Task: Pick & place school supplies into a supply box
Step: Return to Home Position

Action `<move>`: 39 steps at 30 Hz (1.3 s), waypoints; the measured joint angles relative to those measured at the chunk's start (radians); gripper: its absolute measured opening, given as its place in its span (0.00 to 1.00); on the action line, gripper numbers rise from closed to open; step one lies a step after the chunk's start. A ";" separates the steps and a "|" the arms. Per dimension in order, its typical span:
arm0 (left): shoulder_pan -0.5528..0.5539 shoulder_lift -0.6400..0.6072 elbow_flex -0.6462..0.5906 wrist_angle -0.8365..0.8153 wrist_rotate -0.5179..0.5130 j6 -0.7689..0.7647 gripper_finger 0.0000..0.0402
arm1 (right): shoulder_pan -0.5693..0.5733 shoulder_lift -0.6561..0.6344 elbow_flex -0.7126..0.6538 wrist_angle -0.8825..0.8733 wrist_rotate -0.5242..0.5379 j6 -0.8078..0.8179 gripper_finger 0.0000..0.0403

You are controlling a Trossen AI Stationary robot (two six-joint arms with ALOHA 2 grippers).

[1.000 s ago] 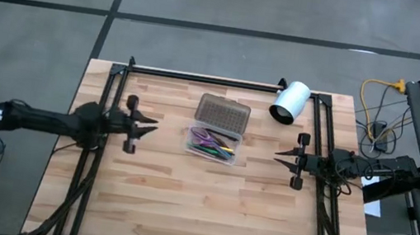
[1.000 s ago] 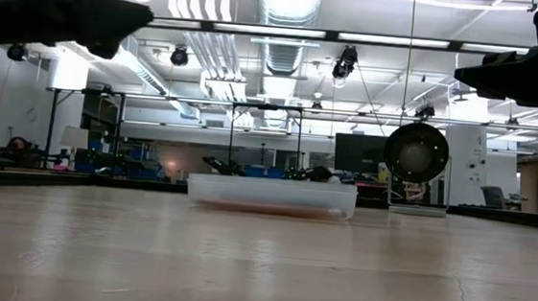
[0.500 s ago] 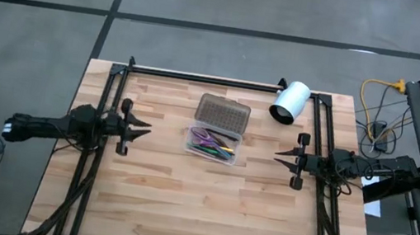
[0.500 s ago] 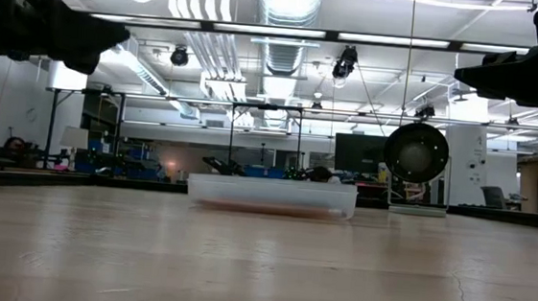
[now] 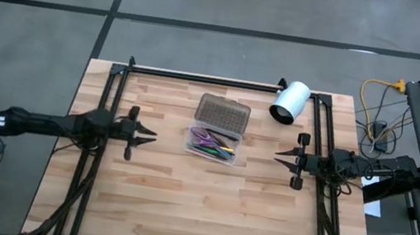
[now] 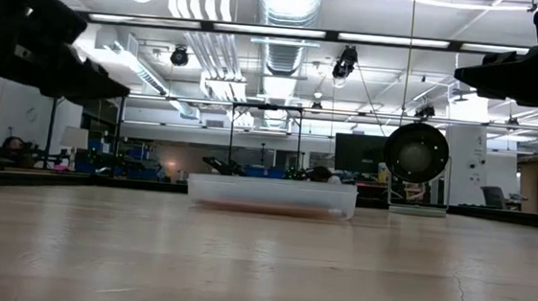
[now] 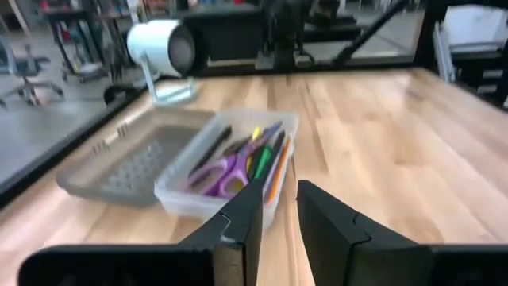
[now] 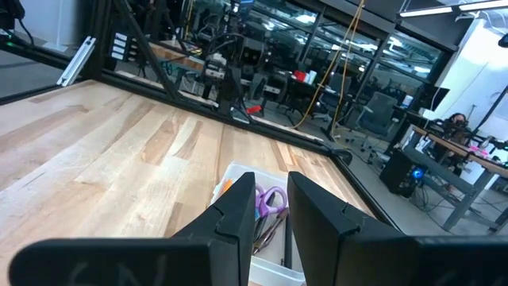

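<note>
Supply box [image 5: 211,144] lay between both grippers, long axis left-right; left gripper [image 5: 143,133] nearer, right gripper [image 5: 281,155] farther, both empty, fingers slightly apart.

I count one supply box [image 5: 213,144] before me, its one dotted lid [image 5: 223,113] lying open just beside the tray. Inside that box lies one pair of purple-handled scissors [image 7: 225,172]. Beside the scissors in the box I make out about six pens and pencils [image 7: 266,157]: two black, one yellow, one lilac, one green, one orange. Near the box stands one white cylinder [image 5: 289,103].
</note>
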 joint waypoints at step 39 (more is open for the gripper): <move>0.000 0.389 0.000 0.004 0.000 0.000 0.17 | 0.000 0.000 0.000 0.000 0.000 0.000 0.17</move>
